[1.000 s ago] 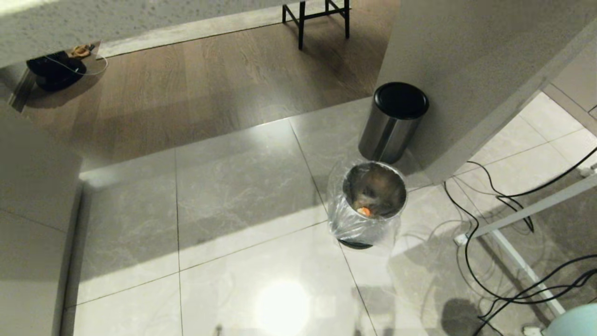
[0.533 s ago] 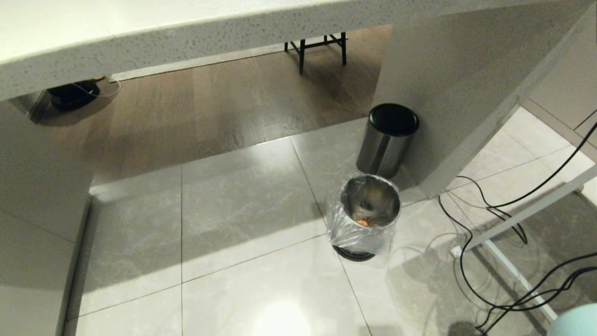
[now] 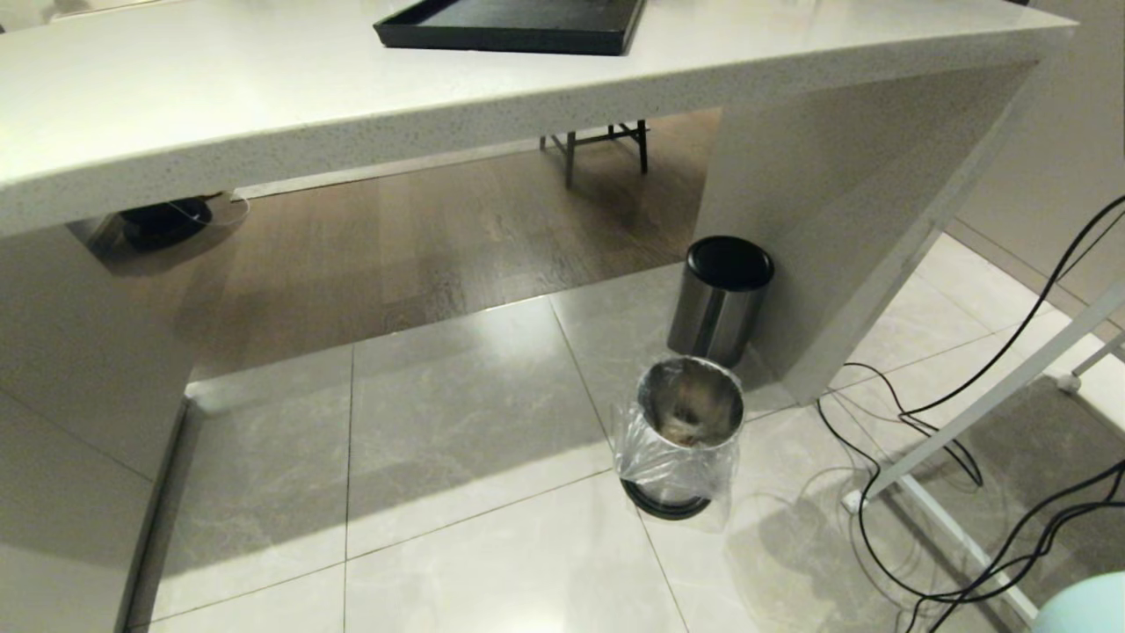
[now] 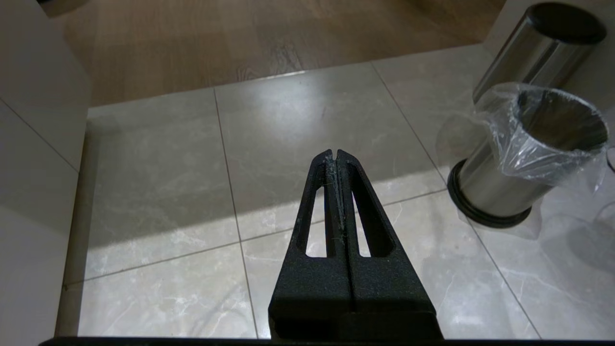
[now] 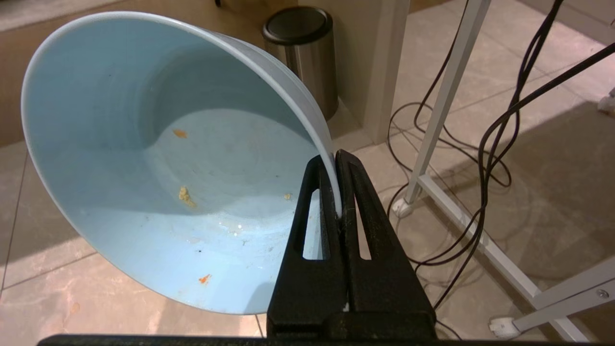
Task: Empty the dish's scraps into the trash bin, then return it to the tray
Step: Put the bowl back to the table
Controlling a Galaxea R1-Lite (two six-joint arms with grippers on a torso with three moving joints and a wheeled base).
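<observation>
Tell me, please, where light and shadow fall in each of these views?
Head view: the counter shades the floor beneath; a lit band lies left of the trash bin. Left wrist view: sheen on the tiles, and the bin's bag liner glints. Right wrist view: the dish is shadowed inside.

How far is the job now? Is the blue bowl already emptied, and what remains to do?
Done: the blue bowl holds only a few stuck crumbs, and scraps lie inside the lined trash bin. In hand: the right gripper is shut on the bowl's rim, beside the bin; the left gripper is shut and empty. Left: set the bowl back on the black tray on the counter.
</observation>
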